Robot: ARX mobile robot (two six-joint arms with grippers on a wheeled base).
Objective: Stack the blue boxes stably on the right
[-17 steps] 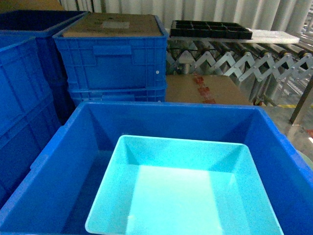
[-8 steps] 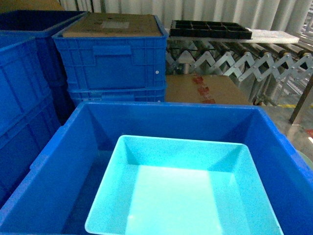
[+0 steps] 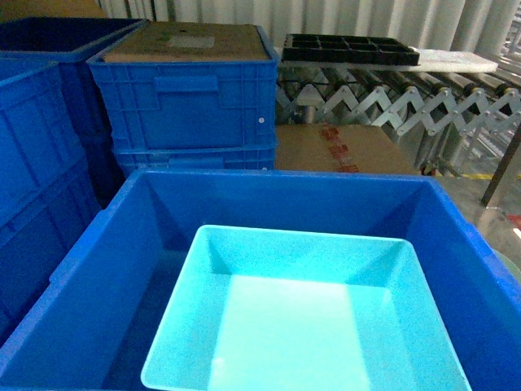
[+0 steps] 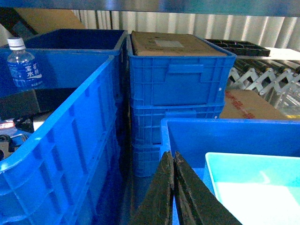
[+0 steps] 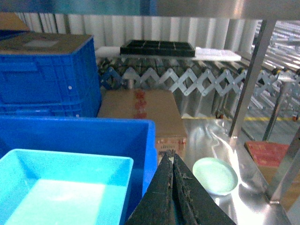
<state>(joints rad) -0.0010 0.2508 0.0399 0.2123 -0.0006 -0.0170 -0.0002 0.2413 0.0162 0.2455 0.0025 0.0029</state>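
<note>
Clearly only 1 turquoise tub (image 3: 305, 326) is in sight, sitting inside the large blue crate (image 3: 106, 261) at the front of the head view, nearer that crate's right wall than its left, mouth up and empty. To the far left a water bottle (image 4: 22, 64) rests inside another crate in the left wrist view. The left pincer (image 4: 173, 161) shows as 2 dark fingers pressed together with nothing between them, hanging above the crate's left corner, just left of the tub's rim. Behind stand the stacked ribbed crates (image 3: 187, 102), at least 2 tiers high, the top one capped by a cardboard sheet (image 3: 191, 41). Further right lie 1 cardboard carton (image 3: 342, 151), 1 black divided tray (image 3: 350, 49) on the roller conveyor (image 3: 423, 102), and 1 pale green dish (image 5: 214, 176) on the shiny metal desk (image 5: 253, 197). The right pincer (image 5: 169, 161) is likewise closed and empty, poised over the crate's right wall, beside the tub.

Judging by its thin, glossy, tapered walls, the tub should be light and fairly stiff, though slick on the flat faces; the rounded rolled rim looks the surest place to grip, ideally on 2 opposite sides so it lifts level. Its taper suggests it would nest easily
</note>
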